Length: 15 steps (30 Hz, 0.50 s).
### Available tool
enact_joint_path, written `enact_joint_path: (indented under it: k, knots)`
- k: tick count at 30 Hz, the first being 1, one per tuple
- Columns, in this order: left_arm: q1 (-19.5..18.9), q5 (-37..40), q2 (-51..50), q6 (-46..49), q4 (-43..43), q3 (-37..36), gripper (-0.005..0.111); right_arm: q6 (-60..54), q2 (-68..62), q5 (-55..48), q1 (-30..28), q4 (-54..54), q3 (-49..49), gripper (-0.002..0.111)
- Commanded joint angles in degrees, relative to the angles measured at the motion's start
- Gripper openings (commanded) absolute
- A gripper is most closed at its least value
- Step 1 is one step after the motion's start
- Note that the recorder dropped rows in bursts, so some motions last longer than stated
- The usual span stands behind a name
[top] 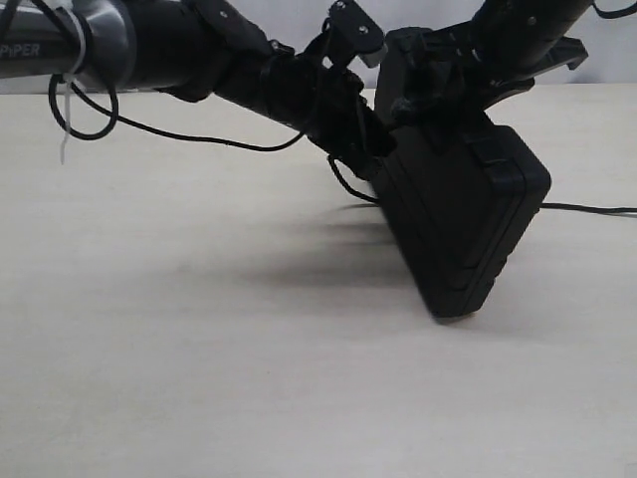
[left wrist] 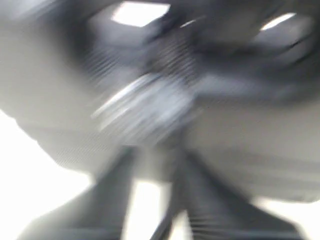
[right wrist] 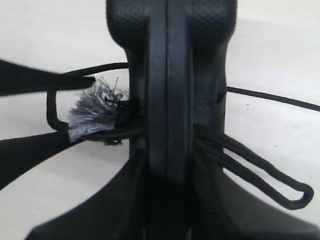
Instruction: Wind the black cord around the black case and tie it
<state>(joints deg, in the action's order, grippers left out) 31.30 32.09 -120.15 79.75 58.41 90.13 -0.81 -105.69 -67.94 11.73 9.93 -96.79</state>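
The black case [top: 463, 219] stands tilted on one lower corner on the table. My right gripper [top: 438, 100] is shut on its upper edge; in the right wrist view the case [right wrist: 170, 75] fills the gap between the right gripper's [right wrist: 170, 160] fingers. The black cord [right wrist: 235, 155] crosses the case there. Its looped end [right wrist: 295, 195] sticks out on one side and its frayed grey knot [right wrist: 92, 110] on the other. My left gripper [top: 370, 149] is beside the case at the knot, its fingers [right wrist: 45, 82] apart around a slack bend of cord [top: 343, 184]. The left wrist view is motion-blurred.
The pale table [top: 199, 378] spreads in front of and left of the case. A thin black line [top: 597, 209] trails away over the table to the right. A smooth black cable with a white zip tie [top: 65, 119] hangs under the left arm.
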Motion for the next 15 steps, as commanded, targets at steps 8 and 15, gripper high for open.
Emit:
enact_joint_path:
  k: [8, 15]
  knots:
    - [-1.7, 1.6, 0.6, 4.7, 5.1, 0.4, 0.000, -0.1, -0.3, -2.0, 0.4, 1.1, 0.5, 0.004]
    - [1.8, -1.4, 0.6, 10.2, 8.5, 0.4, 0.000, -0.1, -0.3, -2.0, 0.4, 1.4, 0.5, 0.004]
